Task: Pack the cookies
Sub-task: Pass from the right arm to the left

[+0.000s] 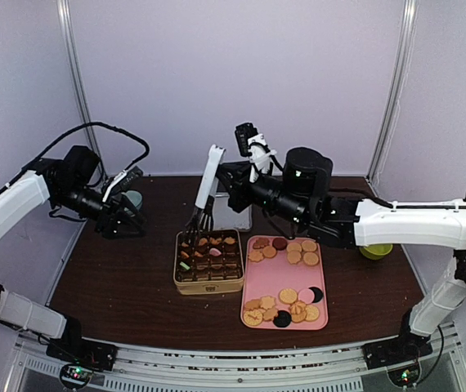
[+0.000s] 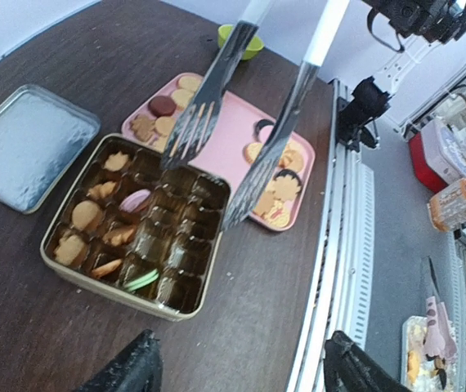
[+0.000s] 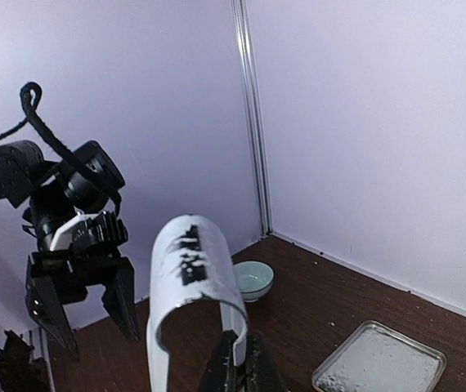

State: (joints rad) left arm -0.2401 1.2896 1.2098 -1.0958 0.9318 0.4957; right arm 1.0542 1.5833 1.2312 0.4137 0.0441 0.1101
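The cookies (image 1: 289,296) lie mostly on the pink tray (image 1: 282,275), and some sit in the little squares of the tin (image 1: 208,283) right next to it. Your right gripper (image 3: 235,371) is closed tight on the white handle of the tongs (image 1: 208,184), and their dark tips hang over the back of the tin. Your left gripper (image 3: 100,339) is off to the left above the table, its fingers spread apart with nothing between them.

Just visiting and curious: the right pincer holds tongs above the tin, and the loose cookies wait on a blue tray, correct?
Not quite: the tray is pink, not blue, as the top view shows. The right pincer does hold the tongs above the tin, and loose cookies lie on that tray.
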